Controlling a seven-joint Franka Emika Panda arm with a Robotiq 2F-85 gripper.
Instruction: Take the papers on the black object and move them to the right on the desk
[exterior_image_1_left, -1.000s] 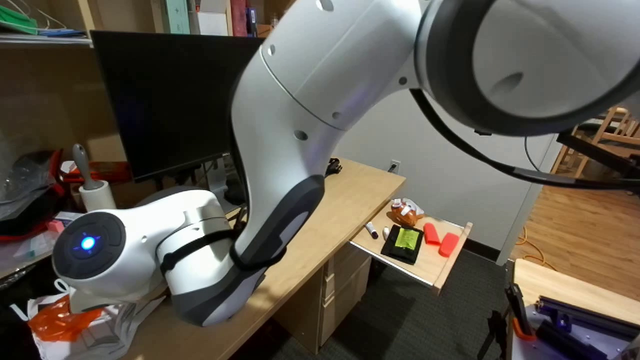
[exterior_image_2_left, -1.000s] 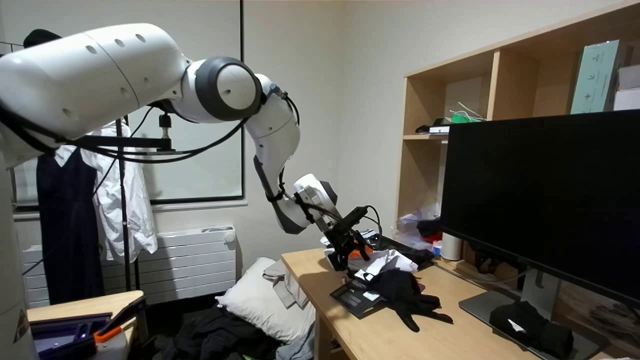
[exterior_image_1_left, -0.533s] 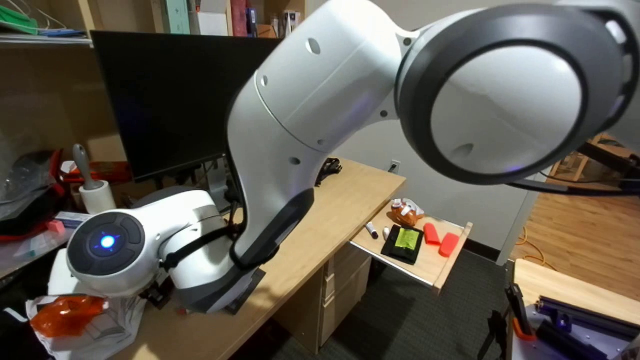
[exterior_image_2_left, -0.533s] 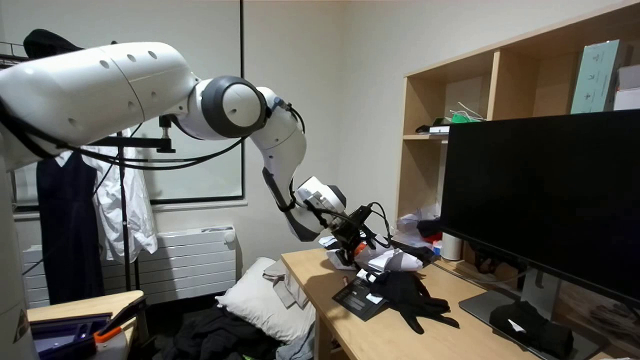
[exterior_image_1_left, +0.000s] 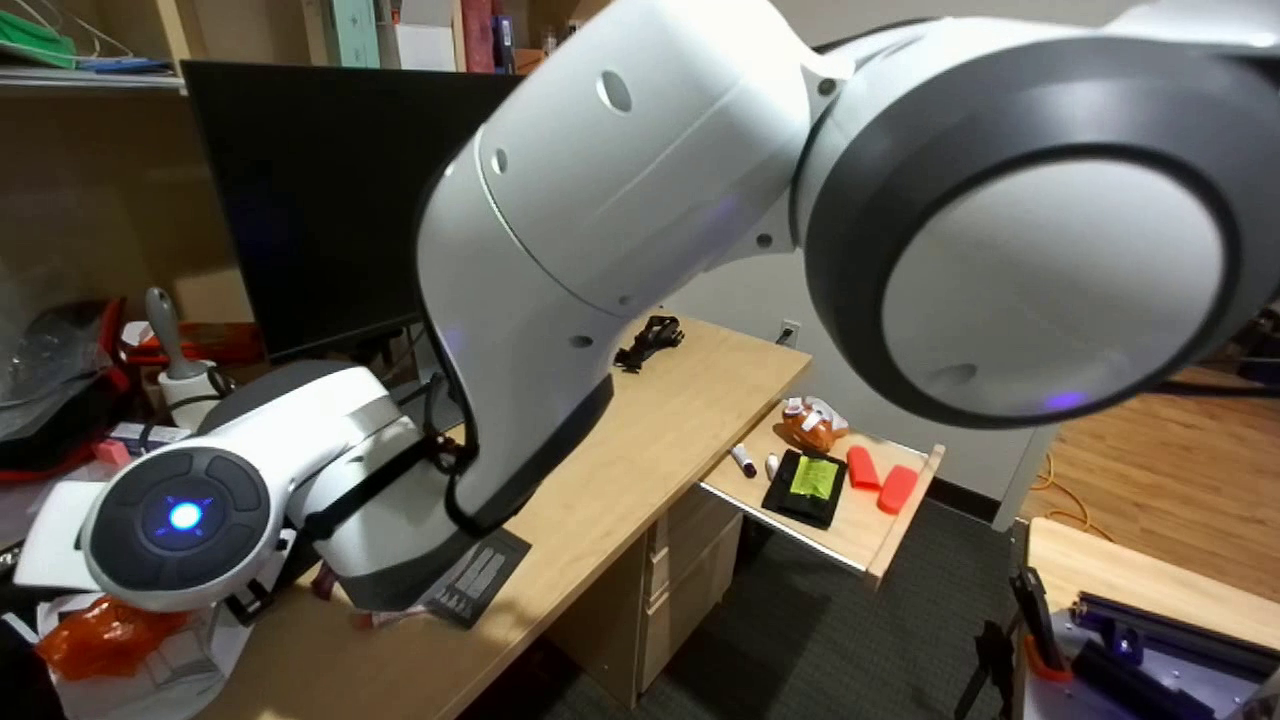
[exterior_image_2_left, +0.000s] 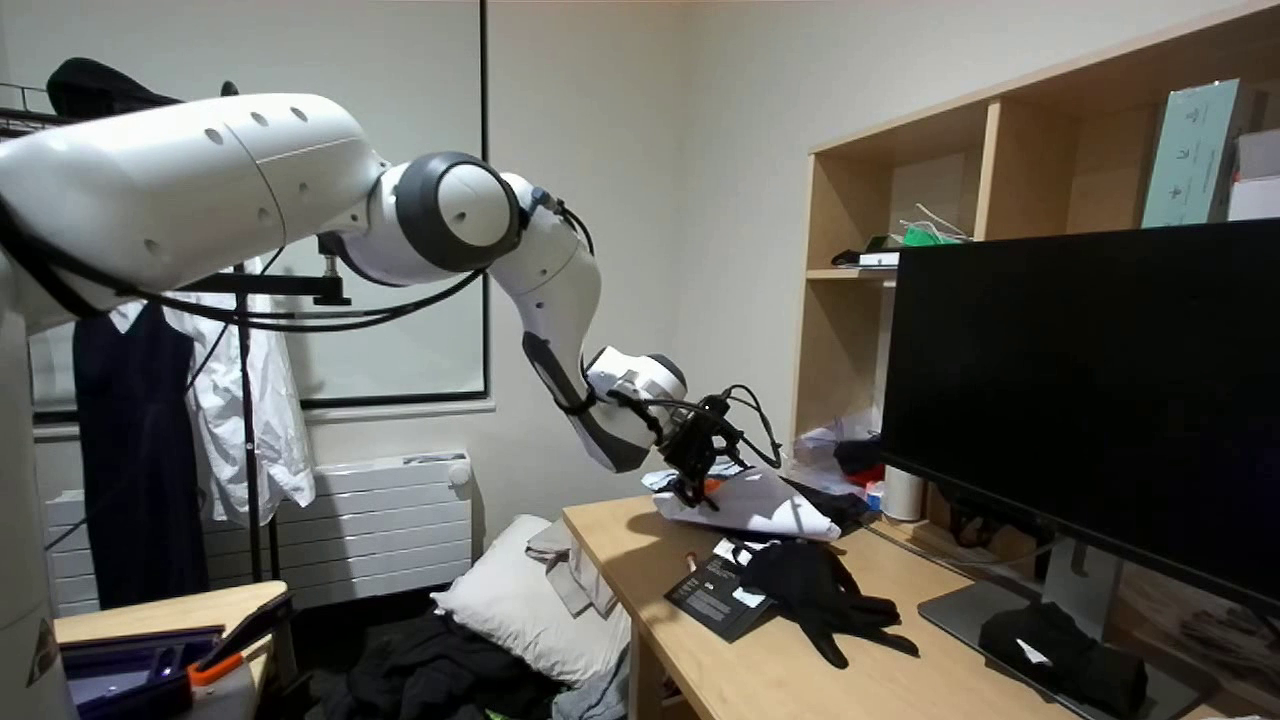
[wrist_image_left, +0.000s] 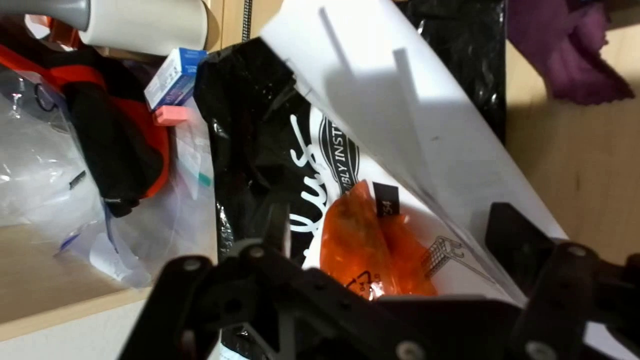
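Papers (wrist_image_left: 465, 145) under my gripper (wrist_image_left: 392, 230), nothing grasped yet

In the wrist view, I judge the step in hand to be lining up for the grasp: my two fingers (wrist_image_left: 517, 245) stand spread wide, with nothing clamped between them. The papers, which I count as one overlapping stack, lie below on one black bag (wrist_image_left: 250, 150) lettered in white script; their top layer curls up, and one orange packet (wrist_image_left: 360, 245) rests on the printed part. I am unable to say whether the fingers touch the papers. Next, I think, I must lower, close on the papers without pinching the bag, lift, and carry them right; the packet may slide off or come along. Alongside: one blue-and-white box (wrist_image_left: 177, 77), one pink block (wrist_image_left: 170, 116), one white roll (wrist_image_left: 147, 25).

In an exterior view, my gripper hangs over the papers at the far end of one desk (exterior_image_2_left: 620, 550). Nearer the viewer lie one black glove (exterior_image_2_left: 825, 605) and one dark printed card (exterior_image_2_left: 720, 598); one monitor (exterior_image_2_left: 1090, 420) stands at the right.

In an exterior view, my one arm (exterior_image_1_left: 600, 200) spans the scene, its wrist (exterior_image_1_left: 175, 515) hiding most of my gripper. The papers show at the lower left. One pull-out tray (exterior_image_1_left: 905, 522) holds two red pieces (exterior_image_1_left: 897, 490) and one green packet (exterior_image_1_left: 813, 478).
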